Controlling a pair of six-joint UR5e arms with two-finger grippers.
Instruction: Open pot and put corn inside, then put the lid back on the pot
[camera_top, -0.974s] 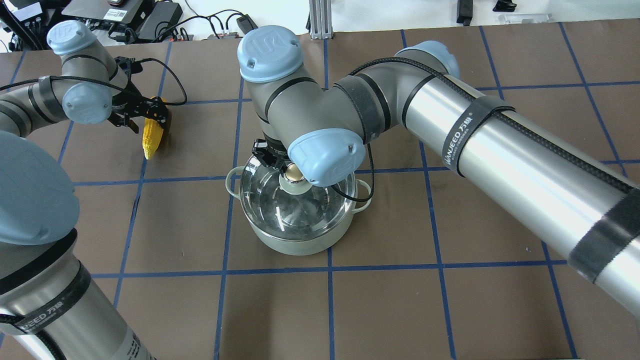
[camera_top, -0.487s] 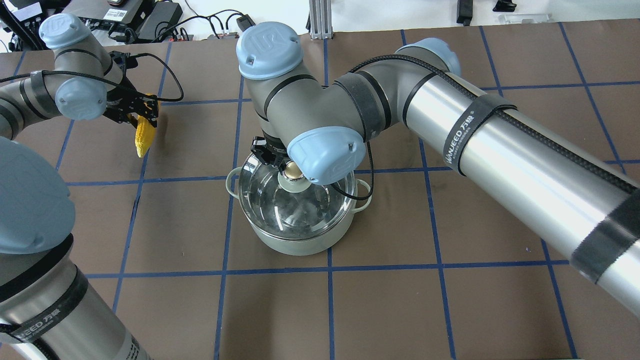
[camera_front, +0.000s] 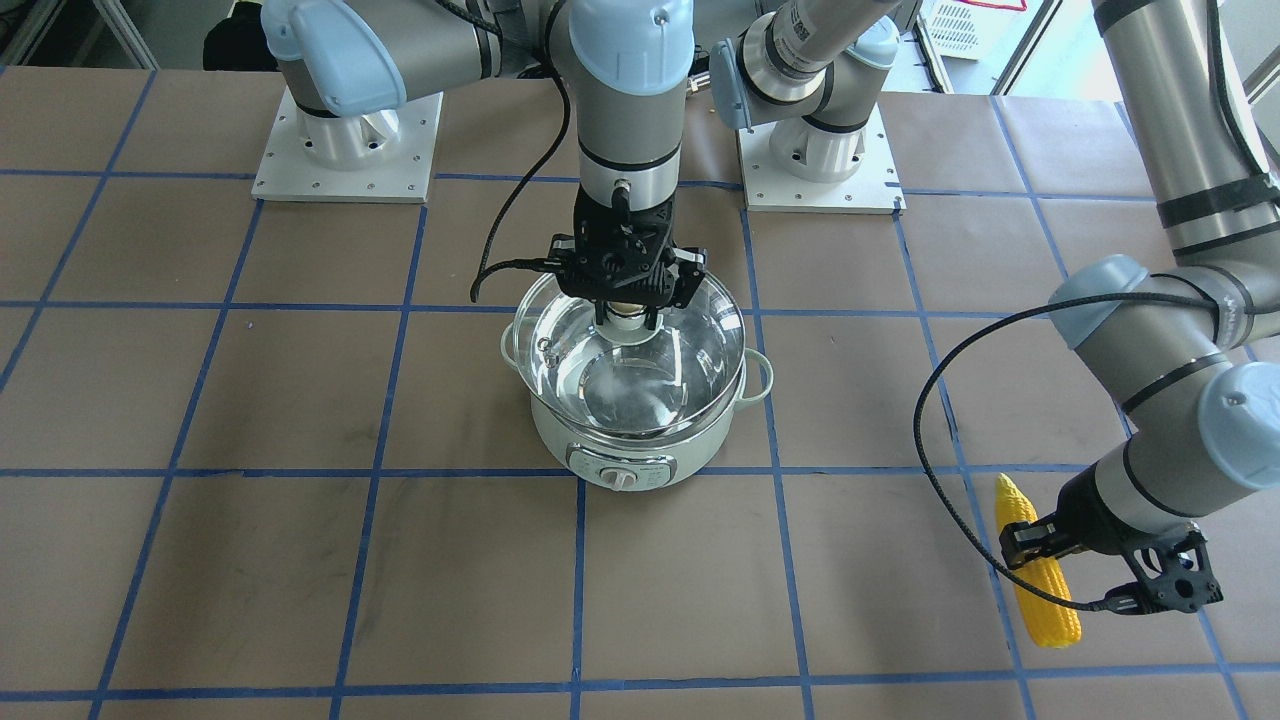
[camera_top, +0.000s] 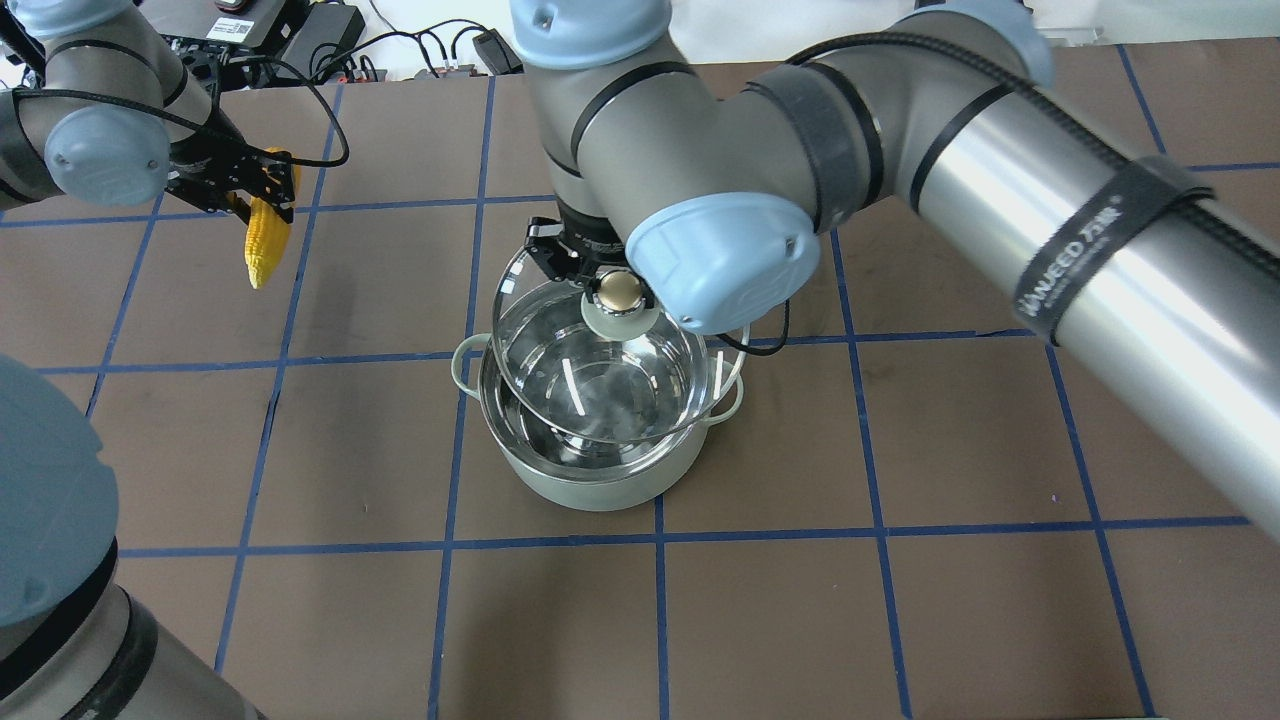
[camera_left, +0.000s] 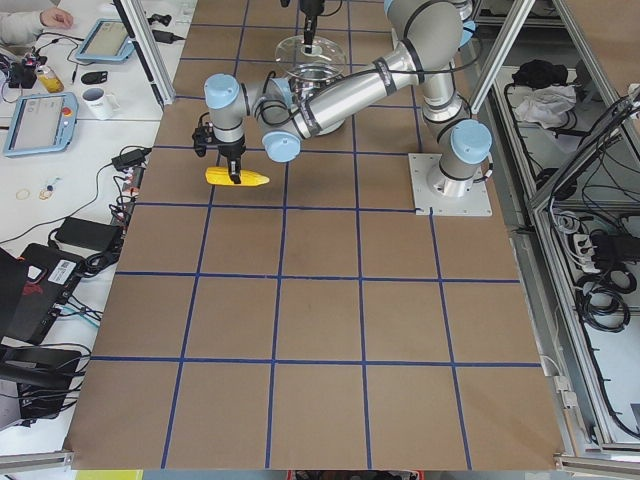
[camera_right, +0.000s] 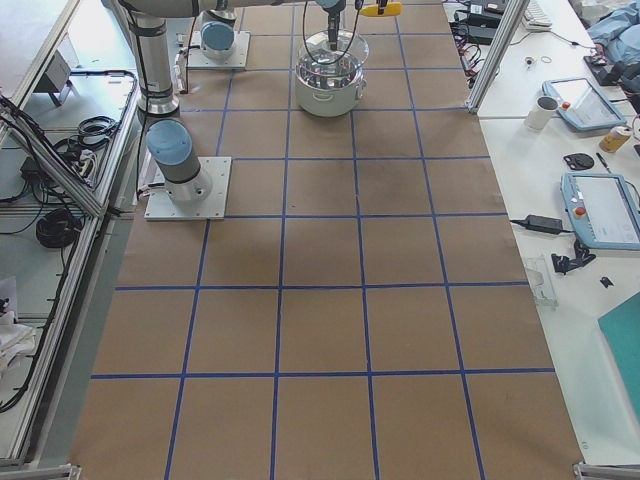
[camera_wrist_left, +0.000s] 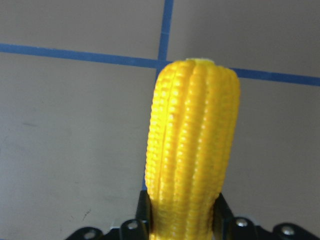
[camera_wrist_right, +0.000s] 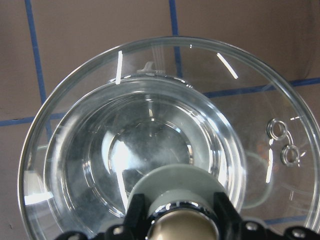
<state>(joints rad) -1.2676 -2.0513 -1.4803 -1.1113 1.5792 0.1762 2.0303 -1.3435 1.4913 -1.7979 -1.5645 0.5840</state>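
1. The right gripper (camera_front: 627, 312) pinches the gold knob of the lid (camera_top: 560, 390). It holds the glass just above the pot (camera_top: 590, 485), so the steel bowl is still mostly covered.
2. The left gripper (camera_top: 258, 200) is clamped across the middle of the corn (camera_top: 260, 250). It holds the ear raised off the table, well out to the pot's left, probably waiting for room.
3. The lid seems to clear the pot's rim all round, though reflections blur the gap.
4. In my judgement the lid must swing aside from the pot before the corn can go in.

The lid (camera_top: 560, 375) hangs low, blocking the pot (camera_top: 590, 487).
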